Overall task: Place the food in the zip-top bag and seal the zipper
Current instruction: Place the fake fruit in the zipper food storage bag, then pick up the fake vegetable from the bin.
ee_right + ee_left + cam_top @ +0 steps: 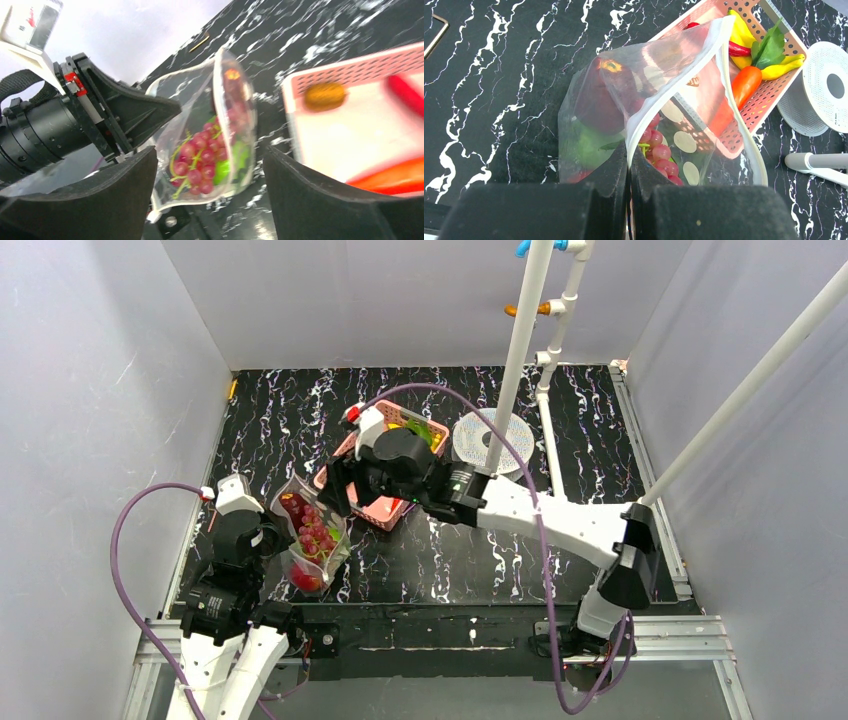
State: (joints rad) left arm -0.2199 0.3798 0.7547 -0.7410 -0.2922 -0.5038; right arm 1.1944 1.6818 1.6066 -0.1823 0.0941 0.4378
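Note:
The zip-top bag [312, 532] stands open at the left; it also shows in the left wrist view [589, 95] and the right wrist view [235, 115]. Inside are purple grapes [659, 151], a red apple [599, 102] and a green leafy piece [586, 145]. My left gripper [630, 156] is shut on the bag's mouth edge, on the white zipper [719, 60]. My right gripper [209, 165] is open and empty, just above the bag between it and the pink basket [385, 510]. The basket holds a carrot [746, 82], a red chili [740, 49], a yellow piece [739, 32], a leaf [769, 47] and a brown-orange fruit [325, 96].
A white round perforated disc [487, 443] lies right of the basket. White pipes [525, 350] rise at the back right. A white pipe [819, 162] lies near the disc. Grey walls close in the black marbled table [450, 570].

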